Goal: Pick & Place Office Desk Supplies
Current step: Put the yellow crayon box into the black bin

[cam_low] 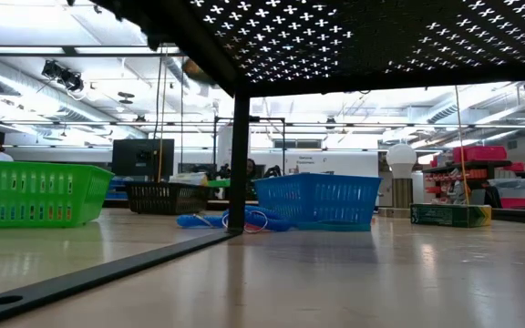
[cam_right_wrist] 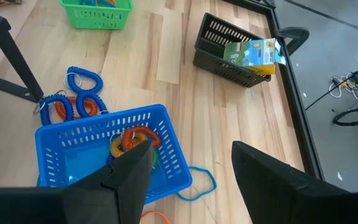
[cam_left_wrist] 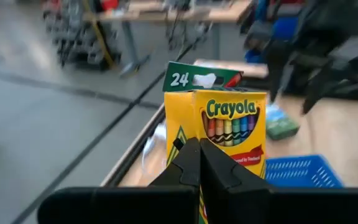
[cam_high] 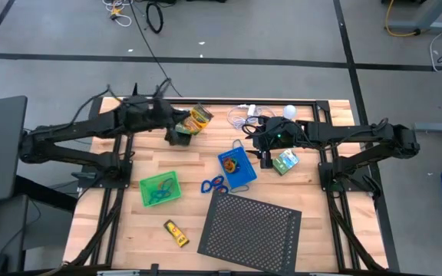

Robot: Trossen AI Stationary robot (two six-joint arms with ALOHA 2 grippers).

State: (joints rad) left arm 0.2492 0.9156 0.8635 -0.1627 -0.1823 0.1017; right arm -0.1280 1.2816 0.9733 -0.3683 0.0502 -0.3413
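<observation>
The yellow-green crayon box point(cam_left_wrist: 219, 127) is in the air above the black tray point(cam_right_wrist: 225, 50) at the table's far left, with my left gripper point(cam_high: 181, 125) shut on it. Its green top flap point(cam_left_wrist: 197, 78) stands open. My right gripper point(cam_right_wrist: 194, 180) hovers open over the table beside the blue tray point(cam_high: 236, 167), touching nothing. That tray holds orange and yellow loops point(cam_right_wrist: 132, 140). Blue loops point(cam_high: 213, 184) lie on the table next to it. A green-white box point(cam_high: 286, 161) lies to the right, and a yellow tube point(cam_high: 176, 232) lies near the front. My left gripper holds the crayon box by its lower part point(cam_left_wrist: 185, 146). The shut fingers point(cam_left_wrist: 213, 174) stand in front of the place of contact and hide it. They come nearly level from the table's left. The box stands upright beyond the fingertips, lifted clear of the black tray.
A green tray point(cam_high: 159, 188) with loops sits at the front left. A large black perforated sheet point(cam_high: 252, 226) stands at the front right. A white coiled cable point(cam_high: 240, 115) and a white bulb point(cam_high: 288, 111) lie at the far edge. Bare wood shows at the near left.
</observation>
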